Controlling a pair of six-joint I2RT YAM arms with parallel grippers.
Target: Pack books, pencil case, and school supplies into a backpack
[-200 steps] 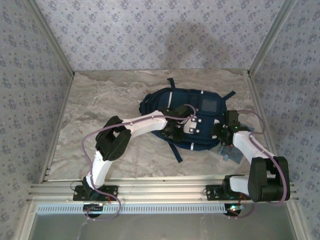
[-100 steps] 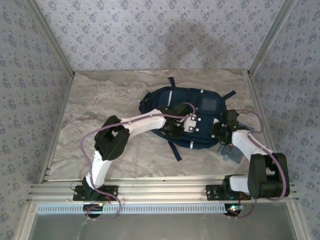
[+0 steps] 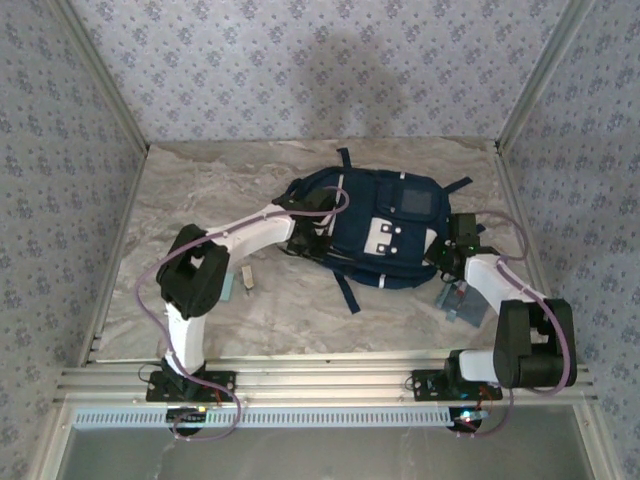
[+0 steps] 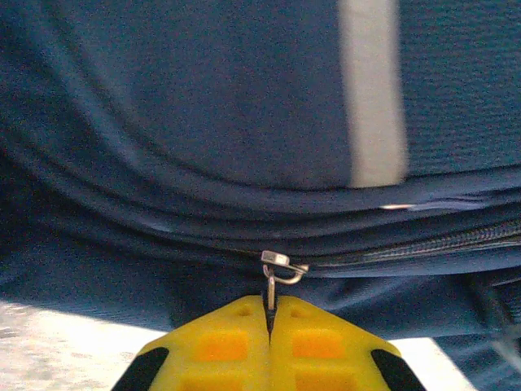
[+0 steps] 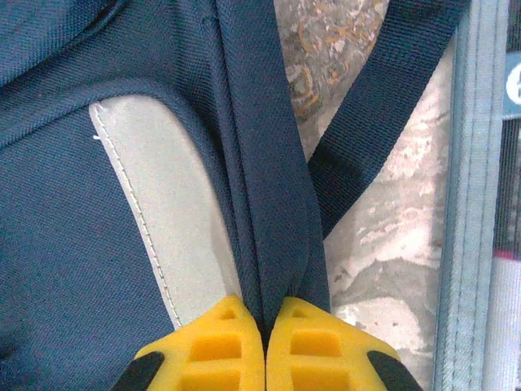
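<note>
The navy backpack (image 3: 375,225) with white stripes and a grey patch lies at the middle back of the table. My left gripper (image 4: 270,314) is at the backpack's left edge (image 3: 305,235), shut on the metal zipper pull (image 4: 281,267) of its partly open zipper. My right gripper (image 5: 264,316) is at the backpack's right edge (image 3: 445,255), shut on a fold of navy fabric (image 5: 273,204) beside a pale grey patch. The translucent pencil case (image 3: 462,303) lies on the table beneath the right arm. A light-blue pad (image 3: 229,288) and a beige eraser block (image 3: 246,277) rest near the left arm. The books are out of view.
A dark strap (image 3: 348,293) trails from the backpack toward the near edge. Patterned walls close in the marble table (image 3: 200,200) on three sides, and a metal rail (image 3: 320,375) runs along the front by the arm bases.
Both grippers have shut. My left gripper moved left along the backpack, uncovering the pad and eraser. The backpack shifted slightly toward the back.
</note>
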